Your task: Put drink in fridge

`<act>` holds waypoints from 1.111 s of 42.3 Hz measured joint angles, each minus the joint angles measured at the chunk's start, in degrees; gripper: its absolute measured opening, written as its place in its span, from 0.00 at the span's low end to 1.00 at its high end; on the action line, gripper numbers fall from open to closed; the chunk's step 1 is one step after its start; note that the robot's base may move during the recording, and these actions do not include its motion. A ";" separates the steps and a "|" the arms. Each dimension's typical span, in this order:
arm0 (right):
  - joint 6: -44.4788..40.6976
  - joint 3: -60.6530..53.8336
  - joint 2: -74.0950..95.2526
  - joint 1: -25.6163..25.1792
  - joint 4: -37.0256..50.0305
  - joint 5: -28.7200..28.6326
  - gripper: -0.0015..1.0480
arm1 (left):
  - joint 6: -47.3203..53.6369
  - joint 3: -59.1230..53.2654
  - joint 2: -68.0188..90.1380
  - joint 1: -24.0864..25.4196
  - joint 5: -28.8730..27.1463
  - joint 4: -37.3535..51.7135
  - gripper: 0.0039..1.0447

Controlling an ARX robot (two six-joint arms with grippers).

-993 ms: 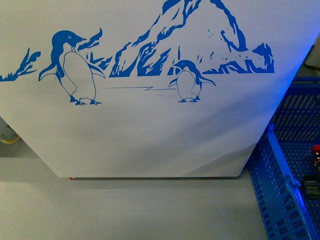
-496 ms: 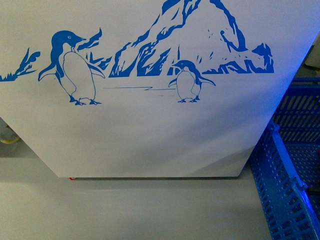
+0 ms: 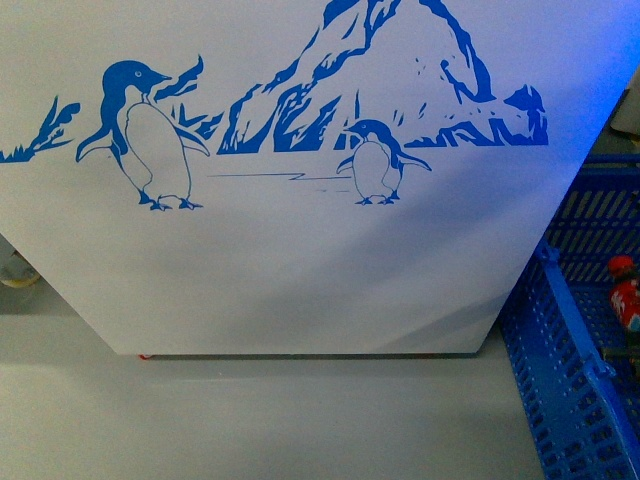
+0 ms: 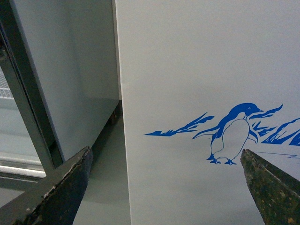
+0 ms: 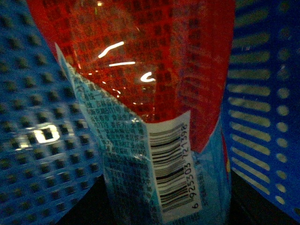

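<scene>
The fridge (image 3: 300, 270) fills the front view as a white panel with blue penguins and a mountain; its lid and basket are out of view. At the far right edge the drink (image 3: 626, 298) shows its red cap and red label above a blue crate. In the right wrist view the drink (image 5: 154, 84) fills the picture, red label and barcode close up, with my right gripper (image 5: 164, 208) shut on it. My left gripper (image 4: 165, 154) is open and empty, facing the fridge (image 4: 197, 70) near its left corner.
A blue perforated plastic crate (image 3: 560, 370) stands on the floor right of the fridge and surrounds the bottle (image 5: 37, 93). A grey upright cabinet (image 4: 70, 70) with a framed glass door (image 4: 21, 93) stands left of the fridge, with a narrow gap between them. Grey floor (image 3: 300, 420) lies in front.
The drink has come up into view at the right edge of the front view, above the crate. Half a second ago it was not visible there. The left side is unchanged.
</scene>
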 joint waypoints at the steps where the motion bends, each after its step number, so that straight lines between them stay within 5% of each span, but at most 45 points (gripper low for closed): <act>1: 0.09 -1.42 -2.36 0.28 0.00 -0.85 0.41 | 0.02 0.00 0.00 0.00 0.00 0.00 0.92; 11: 1.22 -13.22 -29.27 1.64 -4.39 -9.40 0.40 | 0.02 0.00 0.00 0.00 0.00 0.00 0.92; 26: 8.37 -24.41 -83.56 5.70 -24.35 -20.22 0.40 | 0.00 0.00 0.00 0.00 0.00 0.00 0.92; 47: 13.55 -33.22 -127.32 18.49 -38.40 -5.66 0.40 | 0.00 0.00 0.00 0.00 0.00 0.00 0.92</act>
